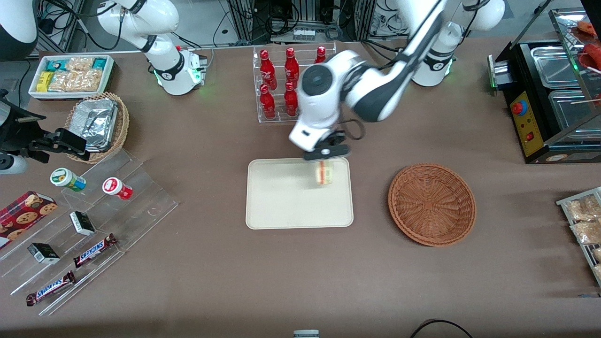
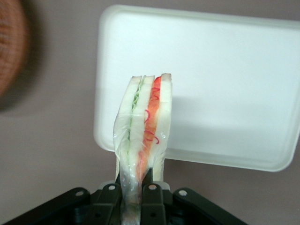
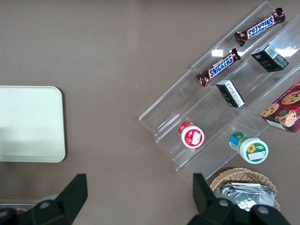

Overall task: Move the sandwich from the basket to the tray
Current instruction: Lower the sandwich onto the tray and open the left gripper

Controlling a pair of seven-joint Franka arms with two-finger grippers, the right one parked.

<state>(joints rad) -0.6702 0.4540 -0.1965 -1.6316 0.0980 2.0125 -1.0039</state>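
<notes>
The gripper [image 1: 324, 162] hangs over the tray [image 1: 281, 206], jaws clamped on the sandwich [image 2: 143, 136]. The basket [image 1: 432, 204] sits beside the tray on the desk [image 1: 300, 272].

Even overhead light fills the front view, bright and without hard shadows; the basket [image 1: 432, 204] casts only a soft, faint shade on the brown table [image 1: 211, 263]. The working arm [image 1: 357, 89] is smeared by motion blur, and so is the sandwich [image 1: 324, 172] held in the gripper [image 1: 325, 162] above the tray [image 1: 281, 206]. In the left wrist view the tray [image 2: 225, 70] is overexposed (nearly pure white), the sandwich [image 2: 143, 136] throws a grey shadow on it, and the basket [image 2: 11, 47] is out of focus. Glare spots show on the clear stand [image 3: 225, 108].
</notes>
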